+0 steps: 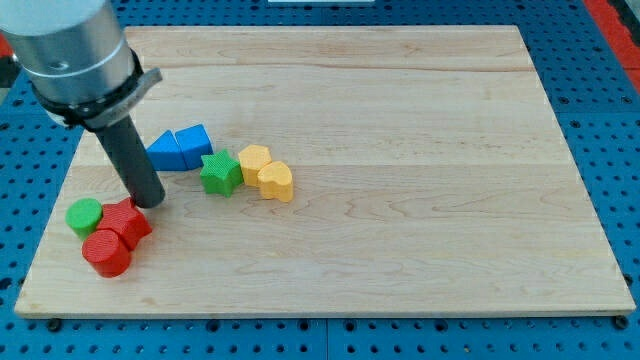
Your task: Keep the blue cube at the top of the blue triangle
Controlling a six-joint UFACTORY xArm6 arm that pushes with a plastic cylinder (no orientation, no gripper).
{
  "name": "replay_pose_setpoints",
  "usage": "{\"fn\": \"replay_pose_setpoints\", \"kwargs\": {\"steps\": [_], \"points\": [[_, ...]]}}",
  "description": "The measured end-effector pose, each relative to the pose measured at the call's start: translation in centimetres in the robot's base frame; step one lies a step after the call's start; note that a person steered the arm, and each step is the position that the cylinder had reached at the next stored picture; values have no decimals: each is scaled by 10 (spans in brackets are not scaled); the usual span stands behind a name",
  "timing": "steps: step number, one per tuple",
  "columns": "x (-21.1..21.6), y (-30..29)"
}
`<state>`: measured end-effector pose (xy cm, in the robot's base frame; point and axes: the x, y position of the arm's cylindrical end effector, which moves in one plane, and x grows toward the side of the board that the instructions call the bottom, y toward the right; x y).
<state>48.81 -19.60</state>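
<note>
Tool: my tip [150, 203], a plain rod with no jaws, gripping nothing, touching the red block [127, 220].
Blue cube [195, 144]: up and to the view's right of the tool, touching the blue triangle [166, 153] on its right side.
Relation: cube sits beside, not above, the triangle.
Desk [420, 150]: bare wood.
Writing: none readable.

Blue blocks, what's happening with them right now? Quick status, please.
My tip down beside red block, below-left of the blues. Blue cube touching blue triangle, on its right. Green star close by.
</note>
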Motion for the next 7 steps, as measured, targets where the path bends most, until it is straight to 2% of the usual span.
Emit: {"fn": "replay_pose_setpoints", "kwargs": {"steps": [1, 3, 4, 7], "points": [[-10, -26], [-40, -27], [-43, 9], [-55, 50]]}}
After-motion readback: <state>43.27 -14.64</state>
